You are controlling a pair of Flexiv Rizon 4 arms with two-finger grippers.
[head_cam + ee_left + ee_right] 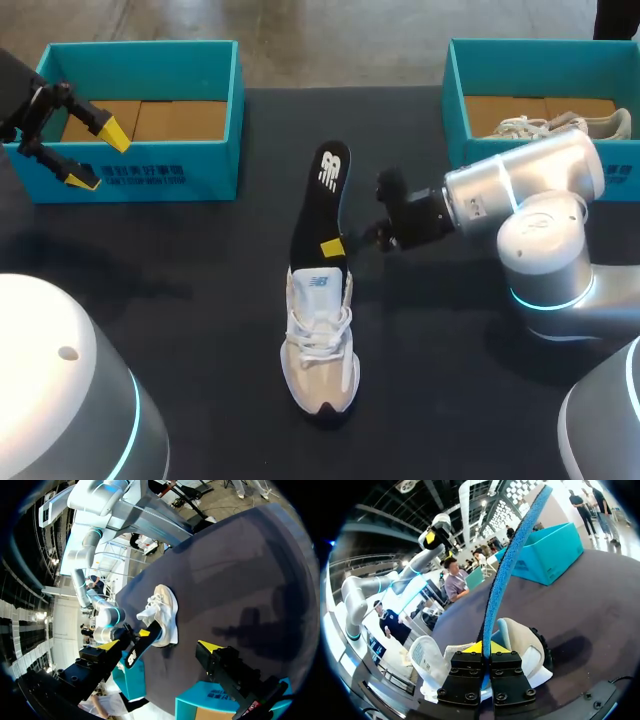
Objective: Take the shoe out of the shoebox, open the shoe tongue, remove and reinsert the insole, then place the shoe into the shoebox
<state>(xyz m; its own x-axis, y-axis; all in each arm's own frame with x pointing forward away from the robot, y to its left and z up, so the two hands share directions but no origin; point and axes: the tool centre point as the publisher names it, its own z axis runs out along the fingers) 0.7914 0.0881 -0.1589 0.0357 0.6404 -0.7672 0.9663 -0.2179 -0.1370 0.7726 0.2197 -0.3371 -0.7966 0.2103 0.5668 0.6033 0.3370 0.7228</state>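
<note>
Light: even and fairly bright, from overhead; the dark table (200, 300) takes it matte.
Shadows: soft-edged, a broad one beneath the right arm (540, 230) near the table's right edge, a thin one around the shoe (320, 345).
Highlights: pale sheen on that arm's silver casing.
Right wrist view: insole (510, 565) brightly lit; the shoe's shadow is dark beside it.

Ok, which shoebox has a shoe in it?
The right box, with a white shoe lying inside; the left box shows only bare cardboard.

Left hand (100, 156) spread, right hand (484, 648) clamped.
</note>
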